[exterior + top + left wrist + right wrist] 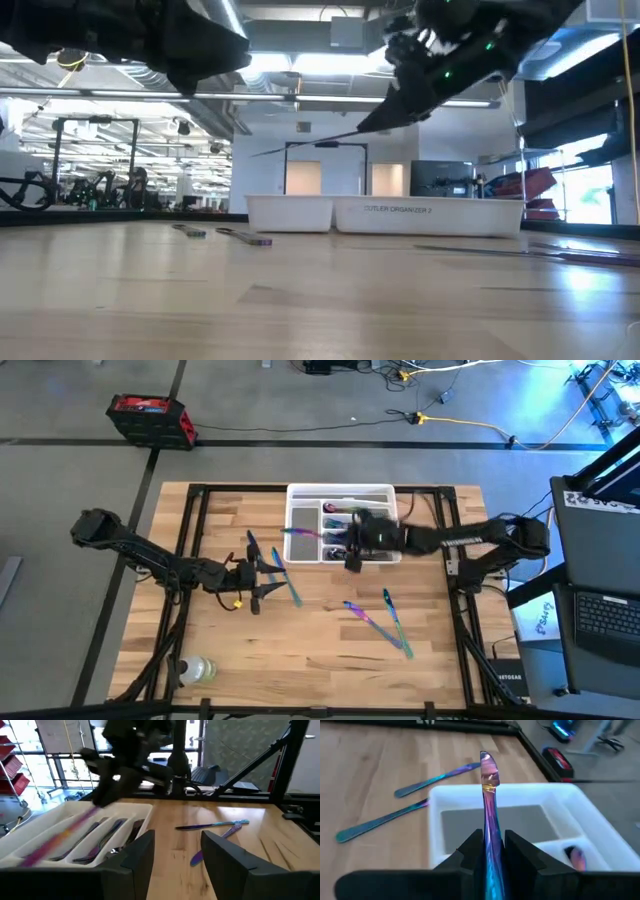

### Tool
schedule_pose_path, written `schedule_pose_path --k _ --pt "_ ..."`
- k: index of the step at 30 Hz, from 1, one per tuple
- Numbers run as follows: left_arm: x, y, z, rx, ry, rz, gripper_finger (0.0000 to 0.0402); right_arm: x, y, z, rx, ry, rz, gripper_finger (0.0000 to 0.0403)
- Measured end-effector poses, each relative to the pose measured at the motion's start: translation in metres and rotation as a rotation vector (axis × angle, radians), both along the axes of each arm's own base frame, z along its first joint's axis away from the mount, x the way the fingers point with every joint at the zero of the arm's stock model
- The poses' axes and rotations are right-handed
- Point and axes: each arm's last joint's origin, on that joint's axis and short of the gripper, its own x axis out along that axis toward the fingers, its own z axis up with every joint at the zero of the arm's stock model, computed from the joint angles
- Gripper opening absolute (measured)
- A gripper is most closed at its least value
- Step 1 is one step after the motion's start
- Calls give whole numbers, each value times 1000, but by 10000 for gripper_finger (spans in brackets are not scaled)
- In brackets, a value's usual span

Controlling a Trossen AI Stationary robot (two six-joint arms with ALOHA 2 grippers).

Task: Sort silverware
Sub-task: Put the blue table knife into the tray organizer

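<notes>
Right wrist view showed the nearest thing most clearly: the right gripper had its two dark fingers pressed together on a knife of rainbow metal. The knife ran straight forward out of the fingers, its long axis in line with the gripper, and its rounded pink tip was over the white tray. Under it lay a wide compartment with a grey floor. Beyond the tray, two more pieces of silverware lay flat on the wooden table, side by side and slanted.

From above, the right arm reached from the right edge of the table toward the middle, nearly level, with the right gripper over the front part of the tray. The held knife pointed to the left side of the table. The low view added what the others did not: the knife hung in the air well above the tray, almost level, with the tip a little lower.

The left gripper waited near the middle-left of the table, its fingers apart and holding nothing, as its own wrist view showed. Just beside it lay two pieces. Nearer the front right of the table lay two more pieces. A clear bottle lay at the front left corner.
</notes>
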Motion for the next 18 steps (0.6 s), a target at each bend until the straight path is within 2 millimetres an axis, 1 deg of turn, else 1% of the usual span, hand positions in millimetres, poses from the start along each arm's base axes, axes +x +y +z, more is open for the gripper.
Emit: schedule_pose_path --k 3,7,9,11,13,15,18 --pt "1 6 -3 6 28 60 147 -14 -41 1 -16 -16 28 49" --pt "0 16 -7 -8 52 232 147 -43 -91 1 -66 -21 5 49" --pt "1 21 -7 6 60 263 147 -57 -112 -4 -37 -35 22 49" --pt "1 26 -7 5 60 287 147 -68 -129 -13 -13 -41 30 49" --pt "2 32 -7 -3 58 313 147 -74 -145 -21 10 -37 35 49" --pt "3 37 -7 -19 54 338 147 -75 -159 -27 25 -39 52 49" --pt "3 43 -8 -34 49 368 147 -65 -179 -29 26 -51 78 49"
